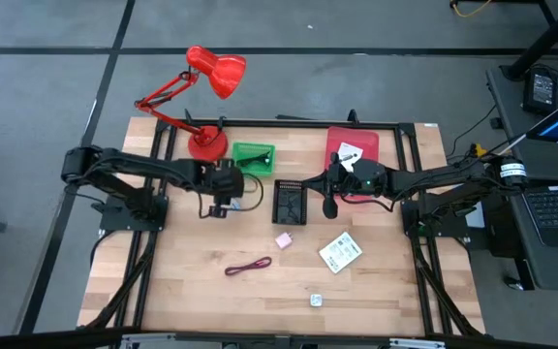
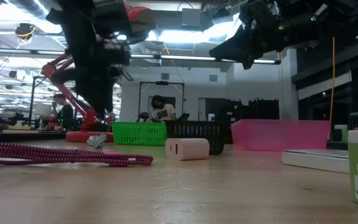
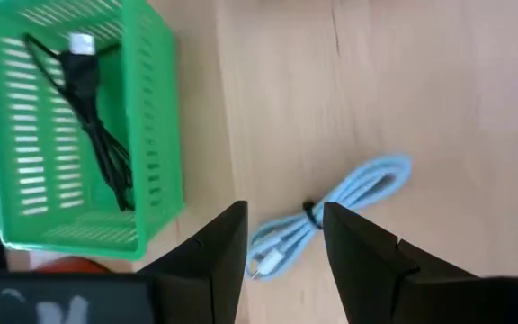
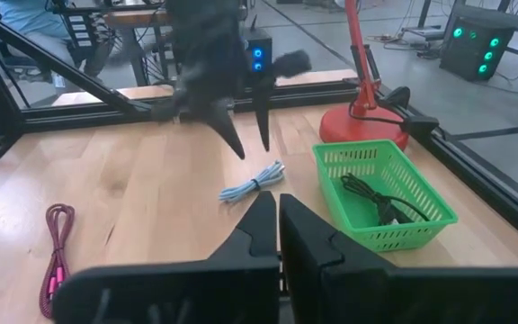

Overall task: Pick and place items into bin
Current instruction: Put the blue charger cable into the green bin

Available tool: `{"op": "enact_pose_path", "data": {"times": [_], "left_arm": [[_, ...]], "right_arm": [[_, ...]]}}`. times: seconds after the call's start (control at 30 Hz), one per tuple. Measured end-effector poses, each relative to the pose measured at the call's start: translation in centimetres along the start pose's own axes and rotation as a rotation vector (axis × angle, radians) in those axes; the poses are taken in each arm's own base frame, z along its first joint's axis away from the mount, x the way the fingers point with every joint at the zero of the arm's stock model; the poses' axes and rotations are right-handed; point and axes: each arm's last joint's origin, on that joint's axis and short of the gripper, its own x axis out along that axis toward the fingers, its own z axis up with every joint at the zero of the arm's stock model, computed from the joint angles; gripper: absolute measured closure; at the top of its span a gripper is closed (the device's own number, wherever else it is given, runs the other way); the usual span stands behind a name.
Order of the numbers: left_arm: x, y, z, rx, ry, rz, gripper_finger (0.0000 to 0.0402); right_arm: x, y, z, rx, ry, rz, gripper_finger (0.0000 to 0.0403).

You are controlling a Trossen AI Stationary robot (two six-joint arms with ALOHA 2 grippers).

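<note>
Left gripper hovering above blue-white cable, fingers spread, nothing pinched; cable pale blue, coiled, cinched mid-length by dark tie, flat on worktop just beside green bin, left of worktop middle. Same cable in right wrist view, under left fingers. Green bin near far edge, next to red lamp base; black cord with white plug inside, loosely looped.

Maroon cord toward near edge, left of centre, braided, folded in narrow loop; runs along foreground in low view. Black basket at worktop middle, between both grippers. Pink cube just in front of black basket, small, pale pink. Tiny white cube close to near edge, centre.

Right gripper hanging right of black basket, over near edge of pink bin, fingers pressed together, nothing held. Pink bin at far edge, right of centre; white packet inside. Second white packet flat on worktop, right of pink cube, printed face up, turned at an angle.
</note>
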Motion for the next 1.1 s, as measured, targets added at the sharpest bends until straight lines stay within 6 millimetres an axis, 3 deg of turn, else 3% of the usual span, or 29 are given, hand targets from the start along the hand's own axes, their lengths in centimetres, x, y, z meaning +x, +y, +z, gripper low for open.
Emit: {"op": "enact_pose_path", "data": {"times": [0.57,0.8,0.93,1.1], "left_arm": [[5.6,-1.7,-0.1,0.201,0.222,-0.076,0.0259],[6.7,-1.5,-0.2,0.226,0.252,-0.1,0.0259],[6.6,-1.5,-0.2,0.219,0.24,-0.124,0.0279],[6.4,-1.5,-0.2,0.205,0.227,-0.143,0.0331]], "right_arm": [[0.0,0.0,-0.1,-0.002,0.007,0.0,0.0402],[0.0,0.0,-0.1,0.0,0.008,0.0,0.0402],[0.0,0.0,-0.1,0.0,0.008,0.0,0.0402],[0.0,0.0,-0.1,-0.001,0.011,-0.001,0.0402]]}}
